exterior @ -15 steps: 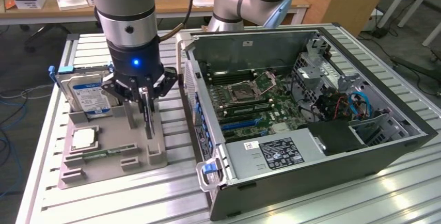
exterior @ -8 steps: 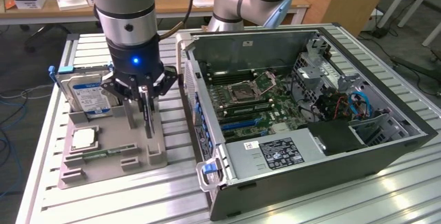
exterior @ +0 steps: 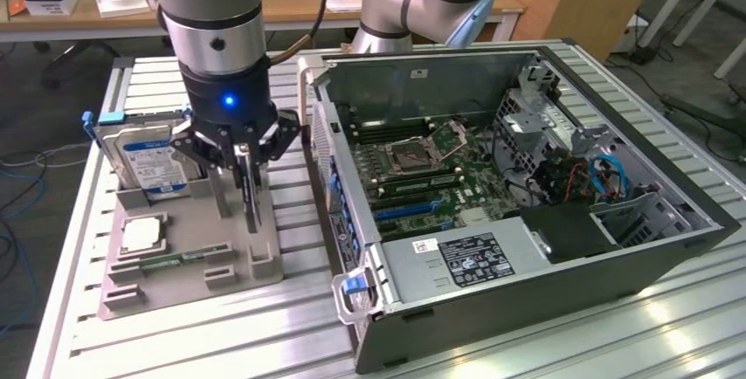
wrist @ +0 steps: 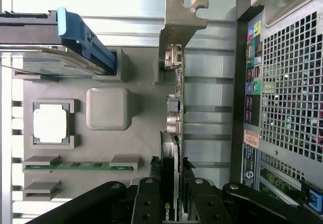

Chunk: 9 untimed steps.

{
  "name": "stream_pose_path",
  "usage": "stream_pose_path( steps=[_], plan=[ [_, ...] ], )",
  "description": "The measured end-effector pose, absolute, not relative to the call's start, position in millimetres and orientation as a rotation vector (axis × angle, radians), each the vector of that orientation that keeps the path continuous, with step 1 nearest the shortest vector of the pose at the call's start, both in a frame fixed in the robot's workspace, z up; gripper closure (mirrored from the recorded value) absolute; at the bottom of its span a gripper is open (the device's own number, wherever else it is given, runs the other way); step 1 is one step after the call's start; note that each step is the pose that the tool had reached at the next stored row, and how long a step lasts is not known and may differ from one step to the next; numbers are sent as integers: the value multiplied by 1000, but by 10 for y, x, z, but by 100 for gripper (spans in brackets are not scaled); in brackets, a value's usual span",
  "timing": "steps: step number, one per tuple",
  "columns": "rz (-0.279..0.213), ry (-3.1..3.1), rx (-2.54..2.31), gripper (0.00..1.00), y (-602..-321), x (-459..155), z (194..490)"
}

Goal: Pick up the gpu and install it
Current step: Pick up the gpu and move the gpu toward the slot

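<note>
I am reaching down over the gray holder (exterior: 233, 261) (wrist: 146, 148), which is sitting on the slatted desk (exterior: 233, 335) (wrist: 126, 22) at the exterior view's left of the open computer case (exterior: 652, 257) (wrist: 287, 82). My gripper (exterior: 247, 162) (wrist: 170, 204) is pinching the gpu (exterior: 251, 204) (wrist: 173, 118) from both sides, one finger pressing on each face of the thin card.

The gpu is standing on edge along the side of the holder nearest the case. In the wrist view I am looking at it edge-on, with its silver end bracket (wrist: 179, 22) sticking out past the holder over the desk. I cannot tell whether its lower edge is sitting in the holder's slot or is just clear of it.

On the holder's far side, at the exterior view's left of my gripper, a hard drive (exterior: 146, 156) (wrist: 45, 65) with a blue label is standing upright. Nearer the camera, a square processor chip (exterior: 140, 235) (wrist: 50, 123) is lying flat in its pocket, and a narrow green memory stick (exterior: 163, 263) (wrist: 75, 167) is lying just beside it.

The case is lying with its side open, showing the green motherboard (exterior: 420, 169) inside.
</note>
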<state>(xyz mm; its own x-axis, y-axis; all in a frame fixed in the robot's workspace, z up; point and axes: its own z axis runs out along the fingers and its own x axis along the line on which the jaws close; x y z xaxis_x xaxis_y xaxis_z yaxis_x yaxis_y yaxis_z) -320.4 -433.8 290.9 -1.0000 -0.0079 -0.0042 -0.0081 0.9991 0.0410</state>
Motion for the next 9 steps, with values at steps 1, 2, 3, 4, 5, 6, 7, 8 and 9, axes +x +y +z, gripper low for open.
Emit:
stream_pose_path(
  steps=[1, 2, 3, 4, 5, 6, 7, 8, 9],
  plan=[
    [65, 3137, -13, 74, -4337, -3204, 2912],
    [64, 3137, -13, 74, -4337, -3204, 2915],
    [64, 3137, -13, 74, -4337, -3204, 2919],
    [64, 3137, -13, 74, -4337, -3204, 2922],
    [65, 3137, -13, 74, -4337, -3204, 2926],
    [65, 3137, -13, 74, -4338, -3204, 2928],
    [65, 3137, -13, 74, -4337, -3204, 2930],
    [65, 3137, -14, 74, -4337, -3204, 2933],
    [65, 3137, -14, 74, -4337, -3204, 2935]
  ],
)
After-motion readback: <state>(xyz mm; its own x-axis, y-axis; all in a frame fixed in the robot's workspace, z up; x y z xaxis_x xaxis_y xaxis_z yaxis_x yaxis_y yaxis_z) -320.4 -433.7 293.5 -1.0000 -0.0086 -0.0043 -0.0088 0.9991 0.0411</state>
